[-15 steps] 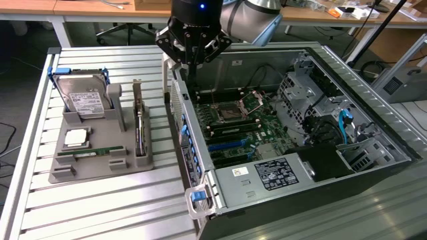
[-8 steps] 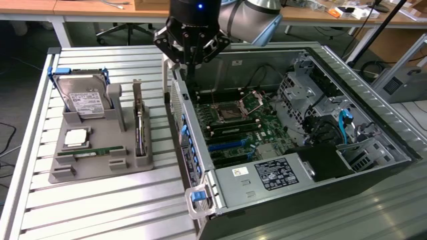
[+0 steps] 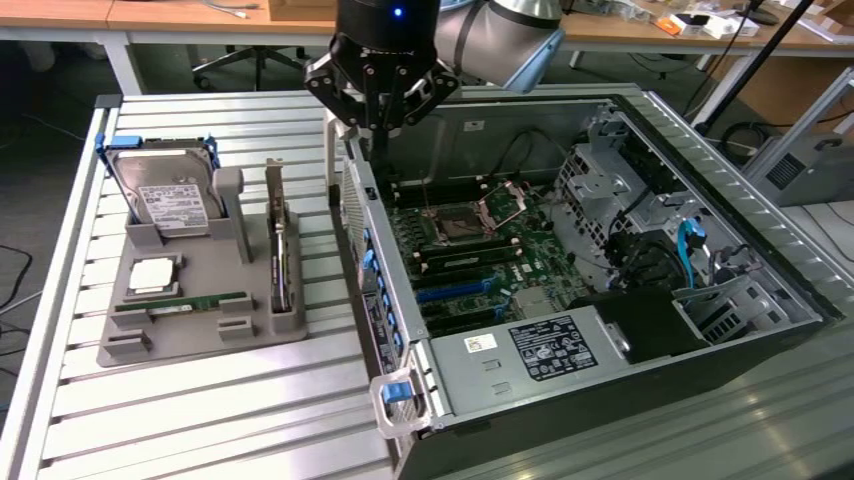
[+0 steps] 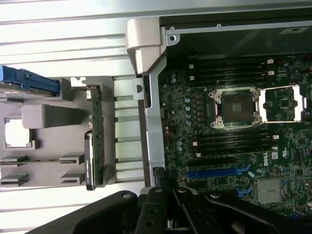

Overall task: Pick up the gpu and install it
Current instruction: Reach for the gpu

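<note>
Exterior view, starting from its left: your bench [image 3: 200, 425] of pale metal slats carried a grey holder [image 3: 200, 345]. The holder sat lower than the gripper [image 3: 379, 128] and off toward the exterior view's left of it.

On the holder's side farthest from the gripper, a hard drive [image 3: 167, 195] with a white label leaned in a blue-tabbed cradle. A square processor chip [image 3: 151, 275] and a narrow green RAM stick [image 3: 180, 301] lay in front of it.

The gpu [image 3: 279, 250] stood on its long edge in the slot on the holder's side nearest the gripper, with its silver bracket at the far end. It sat below the gripper and apart from it, untouched.

You had the gripper pinched shut and holding nothing, hanging over the rear wall of the open computer case [image 3: 350, 210].

Toward the exterior view's right of the gripper, the case lay on its side with the motherboard [image 3: 514, 250] exposed. The processor socket [image 3: 461, 222] was below the gripper, and the power supply [image 3: 547, 345] was farther from it, toward the camera.

In the wrist view, the gripper's [image 4: 168, 195] dark fingers met over the case wall. The gpu [image 4: 95, 141] stood in the holder [image 4: 44, 126] on one side of them, and the motherboard [image 4: 229, 146] with its socket [image 4: 234, 108] lay on the other.
</note>
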### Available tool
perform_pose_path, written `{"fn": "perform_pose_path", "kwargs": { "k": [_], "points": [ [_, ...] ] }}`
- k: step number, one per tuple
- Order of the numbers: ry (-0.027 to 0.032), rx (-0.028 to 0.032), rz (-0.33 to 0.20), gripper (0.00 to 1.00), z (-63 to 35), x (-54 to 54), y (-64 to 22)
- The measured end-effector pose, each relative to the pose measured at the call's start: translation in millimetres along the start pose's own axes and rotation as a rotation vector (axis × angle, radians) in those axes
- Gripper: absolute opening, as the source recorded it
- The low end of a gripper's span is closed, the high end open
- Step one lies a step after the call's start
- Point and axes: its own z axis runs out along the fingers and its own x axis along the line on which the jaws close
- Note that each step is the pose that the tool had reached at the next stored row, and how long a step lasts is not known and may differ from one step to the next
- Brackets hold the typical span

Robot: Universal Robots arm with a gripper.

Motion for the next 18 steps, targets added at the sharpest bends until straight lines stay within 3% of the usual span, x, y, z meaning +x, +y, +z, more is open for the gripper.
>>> {"fn": "perform_pose_path", "kwargs": {
  "k": [18],
  "points": [
    [-0.0001, -0.0001, 0.0, 0.11, -0.1, 4.5, -0.4]
  ]
}}
